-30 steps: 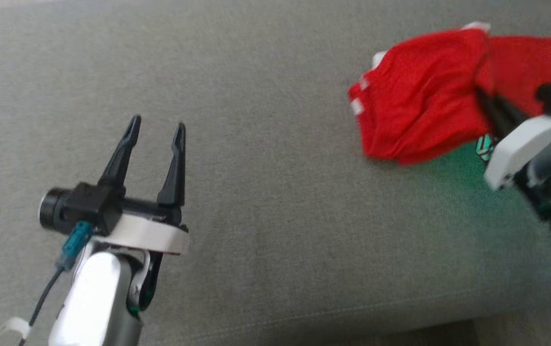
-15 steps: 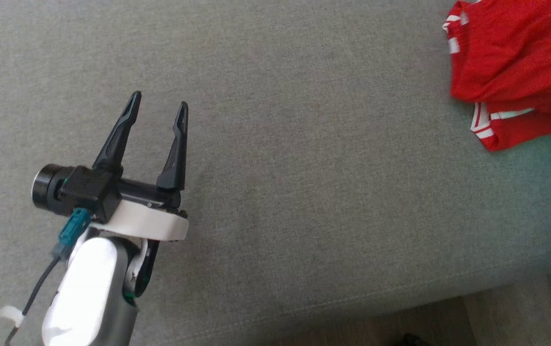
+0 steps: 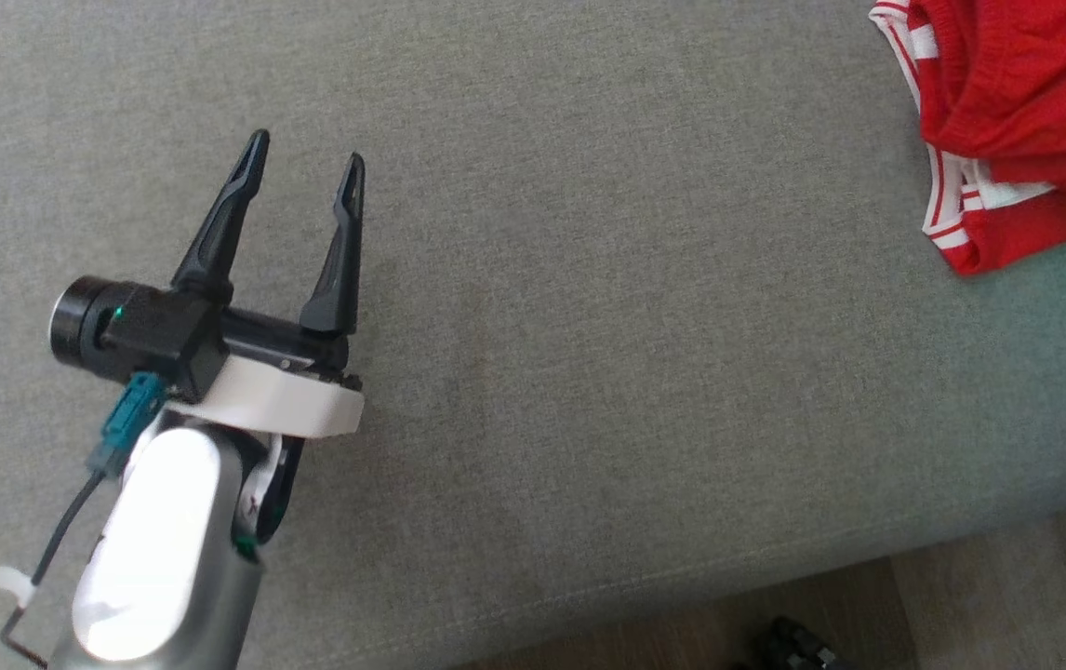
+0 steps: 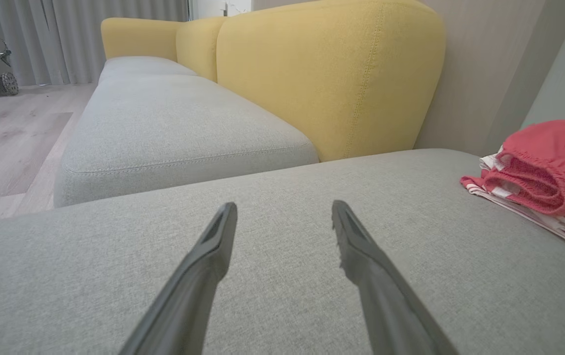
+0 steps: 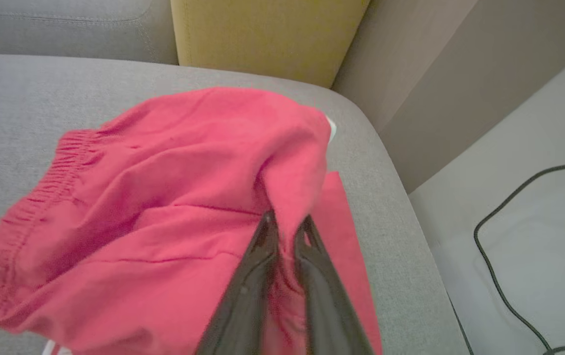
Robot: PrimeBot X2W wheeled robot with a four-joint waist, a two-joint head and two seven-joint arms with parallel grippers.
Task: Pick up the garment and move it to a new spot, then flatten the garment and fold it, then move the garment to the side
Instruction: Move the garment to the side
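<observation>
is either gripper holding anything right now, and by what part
The right gripper pinches a raised fold of fabric on the red shorts. The left gripper is open and empty.

The left gripper point(image 3: 305, 156), at ten o'clock in the head view, spreads its fingers wide toward twelve above its pale forearm point(image 3: 156, 549). The right gripper point(image 5: 286, 218) holds its fingers nearly together, pinching the garment point(image 5: 164, 187).
</observation>
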